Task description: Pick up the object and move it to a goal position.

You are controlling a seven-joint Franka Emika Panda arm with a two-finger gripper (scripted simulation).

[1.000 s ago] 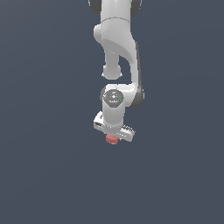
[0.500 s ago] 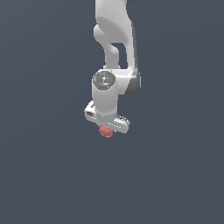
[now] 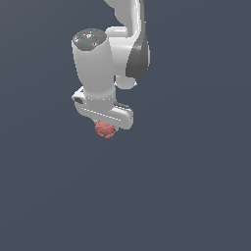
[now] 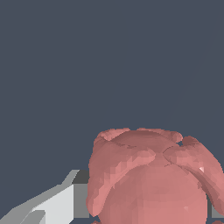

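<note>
**Operator A:** One small thing is all I'm handling: the object (image 3: 104, 129), a lumpy red-pink lump tucked directly under the end effector (image 3: 105, 128). Can you confirm the hold from your screen?

**Operator B:** On the exterior view I see it peeking out just below the white body of the end effector, touching it. In the wrist view the object (image 4: 151, 177) fills the near field, with one pale finger (image 4: 52, 203) just beside it. I read that as the end effector pinching the object, though I can't see the second finger clearly.

**Operator A:** Agreed. How do you think it handles?

**Operator B:** My guess is light, since it's much narrower than the end effector. The surface is bumpy, with lobes and creases, so contact is likely on a few high spots rather than flat faces. That could let it twist or slip if I swing fast.

**Operator A:** I can't tell soft from stiff in a render. I judge the best hold is across its widest middle, fingers seated on opposite lobes.

**Operator B:** No goal marker shows near the object, so I can't say how far I have to carry it.
</note>
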